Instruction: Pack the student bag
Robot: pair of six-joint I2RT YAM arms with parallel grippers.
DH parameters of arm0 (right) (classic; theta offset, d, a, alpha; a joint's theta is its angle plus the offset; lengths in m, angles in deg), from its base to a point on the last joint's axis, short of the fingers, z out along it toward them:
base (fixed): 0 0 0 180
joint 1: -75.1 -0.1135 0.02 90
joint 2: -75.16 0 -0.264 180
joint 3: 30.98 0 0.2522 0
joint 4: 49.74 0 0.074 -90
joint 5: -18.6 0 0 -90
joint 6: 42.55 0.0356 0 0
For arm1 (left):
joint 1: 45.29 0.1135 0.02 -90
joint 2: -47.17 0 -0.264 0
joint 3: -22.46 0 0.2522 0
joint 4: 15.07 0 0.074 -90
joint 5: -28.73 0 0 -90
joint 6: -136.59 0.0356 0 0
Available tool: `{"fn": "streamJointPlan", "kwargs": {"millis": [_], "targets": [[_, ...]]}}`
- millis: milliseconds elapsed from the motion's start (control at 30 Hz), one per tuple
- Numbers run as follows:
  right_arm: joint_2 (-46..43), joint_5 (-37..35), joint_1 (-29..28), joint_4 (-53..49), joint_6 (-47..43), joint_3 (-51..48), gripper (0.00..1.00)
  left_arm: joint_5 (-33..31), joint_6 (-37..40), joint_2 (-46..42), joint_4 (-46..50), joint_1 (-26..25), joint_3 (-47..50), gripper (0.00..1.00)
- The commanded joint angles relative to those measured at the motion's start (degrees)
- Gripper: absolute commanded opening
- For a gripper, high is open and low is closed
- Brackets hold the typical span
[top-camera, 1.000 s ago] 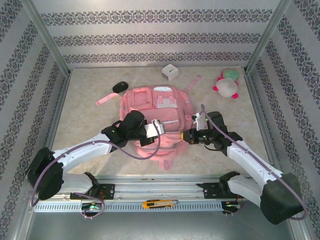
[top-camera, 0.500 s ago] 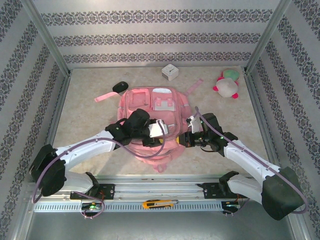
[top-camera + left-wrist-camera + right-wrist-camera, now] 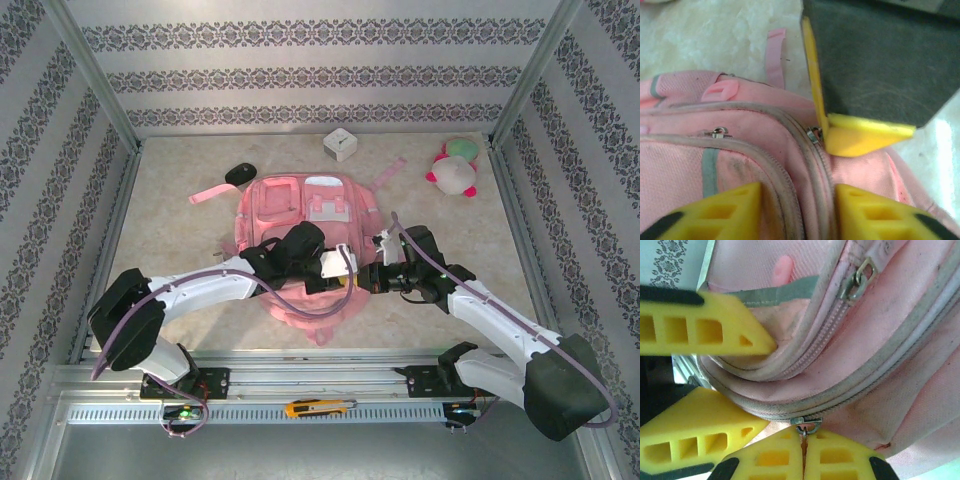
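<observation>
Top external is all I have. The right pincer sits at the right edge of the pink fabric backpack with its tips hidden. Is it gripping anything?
Observer: Yes. In the right wrist view, the right pincer is shut on a small metal zipper pull at the edge of the large pink fabric backpack.
Operator: Left pincer clamped too?
Observer: No. In the left wrist view, the left pincer is open, and its yellow fingers straddle the zipped seam beside that pull.
Operator: Zip started opening?
Observer: The stretch seen in the right wrist view looks closed on both sides of the pull.
</observation>
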Motion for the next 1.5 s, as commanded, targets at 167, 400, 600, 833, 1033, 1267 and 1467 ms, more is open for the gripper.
{"fn": "streamJointPlan", "kwargs": {"millis": [167, 400, 600, 833, 1033, 1267, 1467], "targets": [[-1.0, -1.2, 9.4, -2.0, -0.5, -1.8, 0.00, 2.5, 1.8, -9.3, -4.5, 1.1, 7.1, 0.00], [3.7, -4.0, 16.8, 2.6, -1.2, -0.9, 0.00, 10.3, 4.5, -15.9, 3.3, 1.9, 7.2, 0.00], [12.8, -8.4, 19.7, 9.3, -0.8, 2.8, 0.00, 13.9, 6.2, -18.8, 5.7, 1.8, 7.9, 0.00], [22.4, -9.6, 20.7, 14.7, -0.1, 7.6, 0.00, 16.4, 6.2, -20.5, 5.7, 1.9, 9.0, 0.00], [17.0, -8.2, 19.4, 13.9, 0.0, 5.8, 0.12, 7.4, 1.2, -17.5, 2.0, 1.8, 8.5, 0.00], [2.8, -10.5, 16.6, 1.1, -0.2, 4.2, 0.38, 4.5, -5.9, -11.0, -5.1, 1.6, 6.4, 0.06], [-11.6, -18.6, 7.2, -3.4, 4.6, -0.8, 0.40, 8.0, -10.1, -8.8, -9.0, 1.4, 4.9, 0.46]]}}
